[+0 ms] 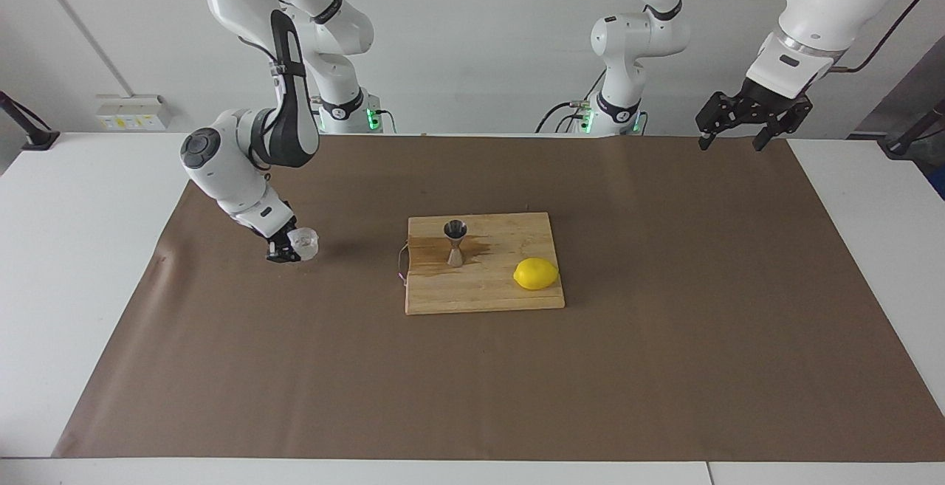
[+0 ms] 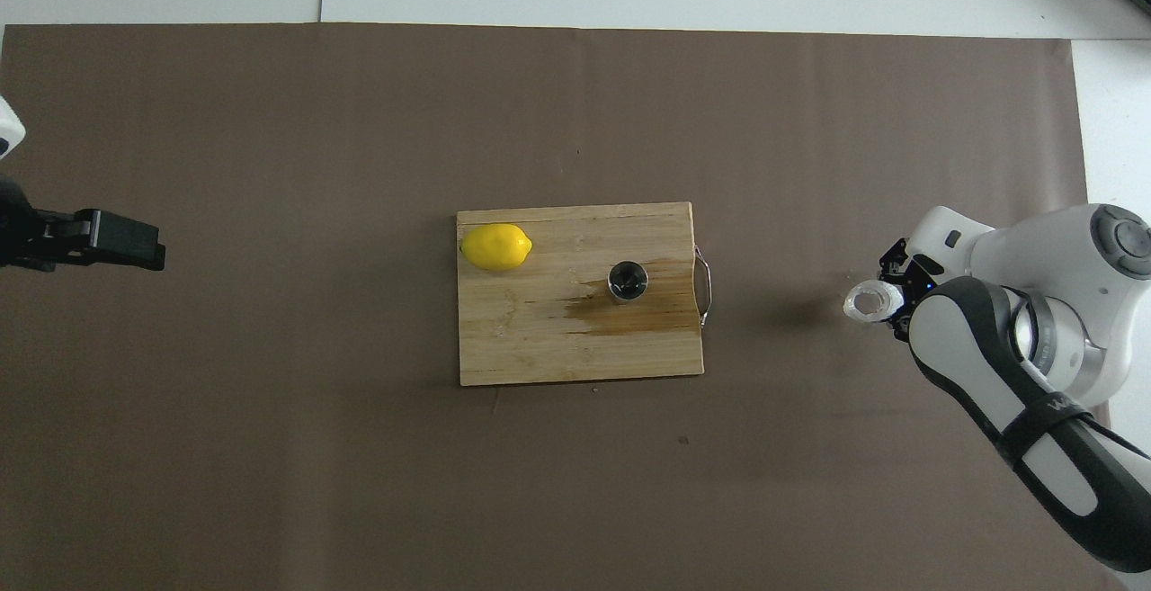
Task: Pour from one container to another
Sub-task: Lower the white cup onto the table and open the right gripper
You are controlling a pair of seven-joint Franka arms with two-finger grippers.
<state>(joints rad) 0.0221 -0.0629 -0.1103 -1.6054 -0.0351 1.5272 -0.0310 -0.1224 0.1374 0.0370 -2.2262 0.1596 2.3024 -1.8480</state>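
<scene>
- Overhead view: right gripper (image 2: 886,299) partly hidden by its arm, fingers opening around the clear cup (image 2: 869,304); contents unreadable.
- Steel jigger (image 1: 455,242) upright on the cutting board (image 1: 483,297), well apart from the cup.
- Left gripper (image 1: 740,134) waits, fingers spread wide.

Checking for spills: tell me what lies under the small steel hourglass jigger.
The steel hourglass jigger stands upright on the pale wooden cutting board, on a dark wet-looking stain spreading toward the board's metal handle. The wood directly beneath its base is covered.

Bright, even light from above; soft shadows fall beside the jigger (image 1: 455,242) and lemon (image 1: 536,274); both views sharp.
</scene>
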